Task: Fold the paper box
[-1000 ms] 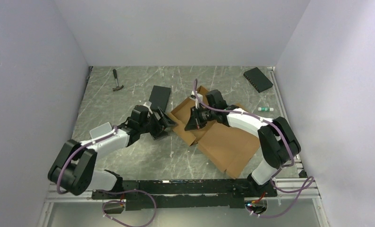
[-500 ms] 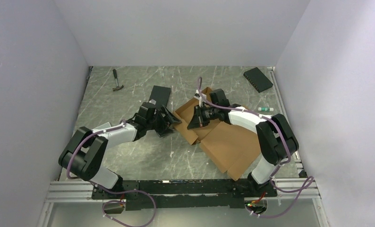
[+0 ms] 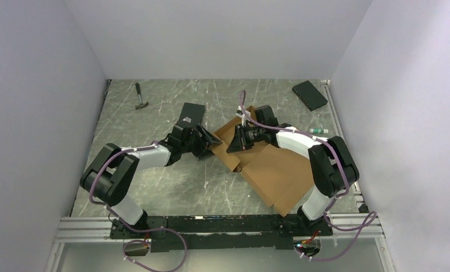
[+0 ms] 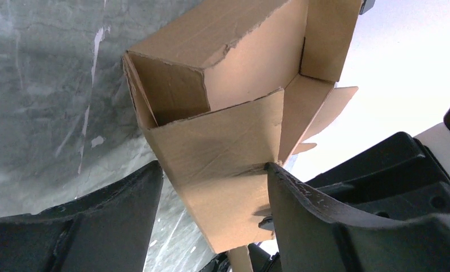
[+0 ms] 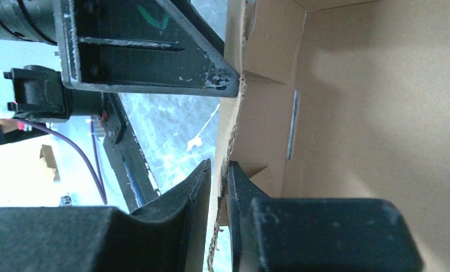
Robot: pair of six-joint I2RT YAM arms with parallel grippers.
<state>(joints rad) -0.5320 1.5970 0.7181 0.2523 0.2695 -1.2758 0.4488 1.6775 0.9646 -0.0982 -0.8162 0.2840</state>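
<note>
Right pincer (image 5: 218,170) is opening around a thin raised wall of the paper box (image 5: 381,113), with one dark finger (image 5: 177,215) outside and the other inside. The wall edge is ragged. Box interior fills the right half, with a narrow slot (image 5: 293,122) near the fold. Left pincer's finger (image 5: 155,56), black and triangular, touches the same edge from outside. Marbled worktop (image 5: 172,130) and a purple cable (image 5: 89,164) show to the left.

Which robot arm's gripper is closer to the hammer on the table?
Left. The left gripper is at the paper box edge facing the hammer; the right gripper is loosening from the box wall farther away.
</note>
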